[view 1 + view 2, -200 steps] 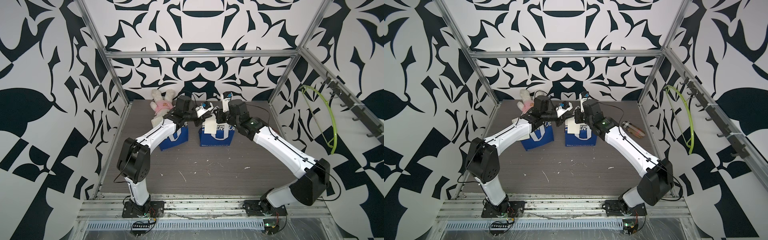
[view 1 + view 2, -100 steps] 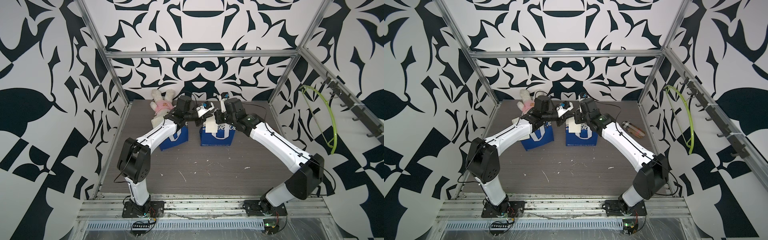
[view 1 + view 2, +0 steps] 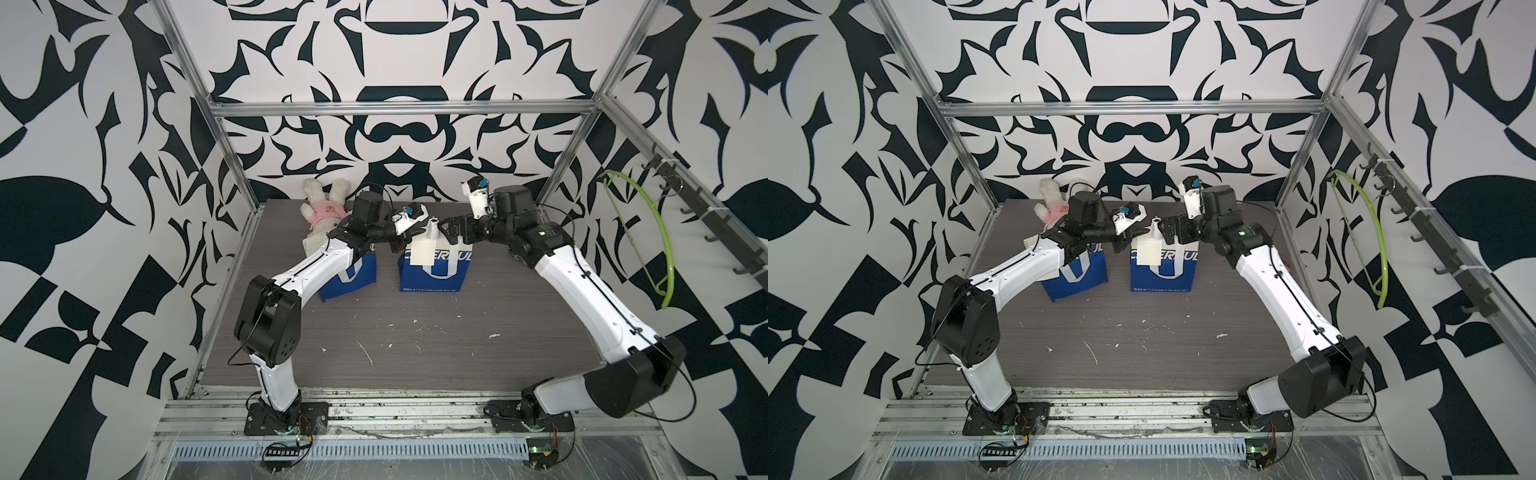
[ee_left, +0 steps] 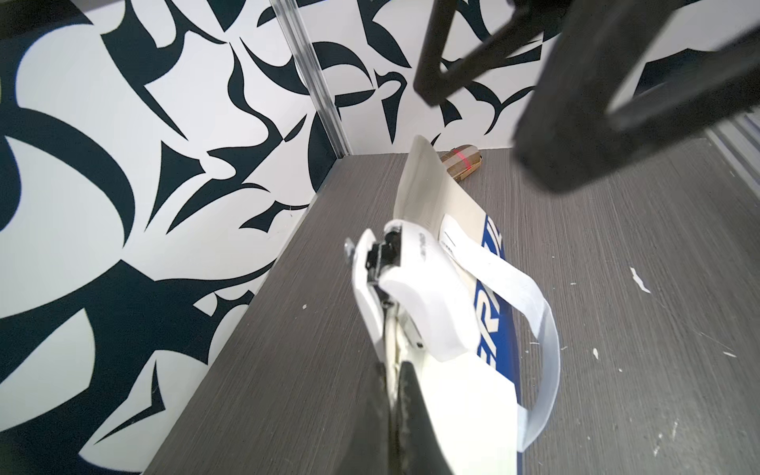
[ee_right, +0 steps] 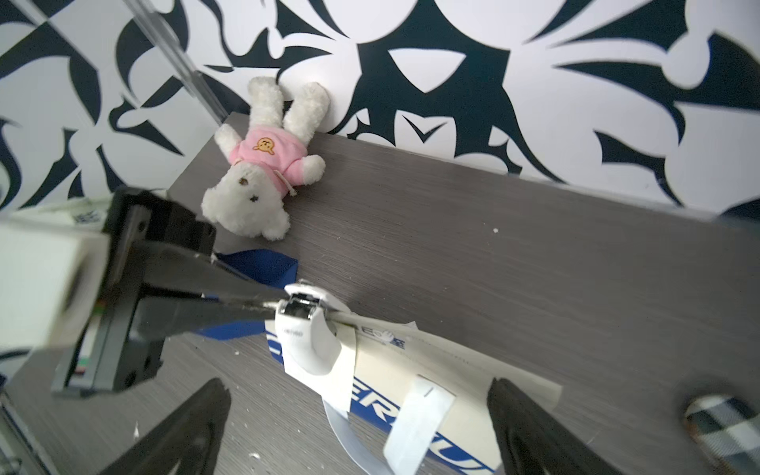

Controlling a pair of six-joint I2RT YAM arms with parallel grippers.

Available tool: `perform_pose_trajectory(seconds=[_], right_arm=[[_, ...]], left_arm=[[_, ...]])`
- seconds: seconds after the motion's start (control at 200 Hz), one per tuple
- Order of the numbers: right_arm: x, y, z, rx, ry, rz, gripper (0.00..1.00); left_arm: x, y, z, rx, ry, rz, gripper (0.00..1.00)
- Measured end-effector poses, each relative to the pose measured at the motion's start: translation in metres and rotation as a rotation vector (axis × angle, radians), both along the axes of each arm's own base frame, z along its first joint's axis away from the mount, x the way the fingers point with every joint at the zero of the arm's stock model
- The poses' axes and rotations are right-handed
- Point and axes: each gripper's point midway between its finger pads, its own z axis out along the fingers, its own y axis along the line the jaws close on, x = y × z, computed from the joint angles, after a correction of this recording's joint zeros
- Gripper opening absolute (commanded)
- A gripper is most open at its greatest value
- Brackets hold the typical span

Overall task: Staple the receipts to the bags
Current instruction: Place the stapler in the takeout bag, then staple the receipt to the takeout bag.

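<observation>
Two bags with blue bottoms stand at the back of the table. The left bag [image 3: 353, 274] is partly hidden under my left arm. The right bag [image 3: 440, 274] has a cream receipt [image 3: 424, 252] hanging at its top edge. My left gripper [image 4: 392, 370] is shut on the right bag's top edge, beside a white stapler [image 4: 415, 283], whose mouth sits over the bag's top edge and the receipt [image 5: 343, 366]. My right gripper [image 5: 357, 386] is open wide, its fingers either side of the bag's [image 5: 464, 370] upper part and white ribbon handle [image 5: 415, 427], touching nothing.
A white plush toy in pink [image 3: 322, 208] lies at the back left corner. A brown object [image 4: 460, 162] lies by the back right wall. A green hoop [image 3: 648, 232] hangs on the right wall. Small white scraps [image 3: 365, 353] dot the table's front half.
My right gripper has opened and drawn back to the right, off the receipt. The left gripper and stapler stay in place on the bag's top edge.
</observation>
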Motion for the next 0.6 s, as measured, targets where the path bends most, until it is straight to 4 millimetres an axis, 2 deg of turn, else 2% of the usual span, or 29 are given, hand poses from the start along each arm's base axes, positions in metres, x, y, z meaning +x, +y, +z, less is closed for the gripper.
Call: perform_pose_trajectory(seconds=[0.12, 0.185, 0.255, 0.325, 0.42, 0.535, 0.6], right_arm=[[-0.019, -0.002, 0.015, -0.019, -0.099, 0.223, 1.00], [-0.027, 0.004, 0.015, -0.026, -0.132, 0.357, 1.00], [-0.028, 0.014, 0.010, -0.028, -0.145, 0.474, 1.00], [-0.022, 0.024, 0.001, -0.024, -0.145, 0.572, 1.00], [-0.013, 0.036, -0.024, -0.008, -0.121, 0.679, 0.99], [-0.007, 0.040, -0.053, -0.014, -0.094, 0.752, 1.00], [-0.006, 0.041, -0.059, -0.034, -0.108, 0.790, 0.99]], left_arm=[[-0.004, 0.001, -0.001, 0.007, -0.017, -0.036, 0.00], [-0.008, 0.000, -0.003, 0.017, -0.031, -0.066, 0.00], [-0.013, 0.000, -0.005, 0.026, -0.046, -0.101, 0.00], [-0.018, 0.000, -0.006, 0.029, -0.059, -0.134, 0.00], [-0.025, 0.000, -0.006, 0.028, -0.072, -0.179, 0.00], [-0.032, 0.000, -0.007, 0.036, -0.086, -0.224, 0.00], [-0.034, 0.001, -0.008, 0.044, -0.088, -0.237, 0.00]])
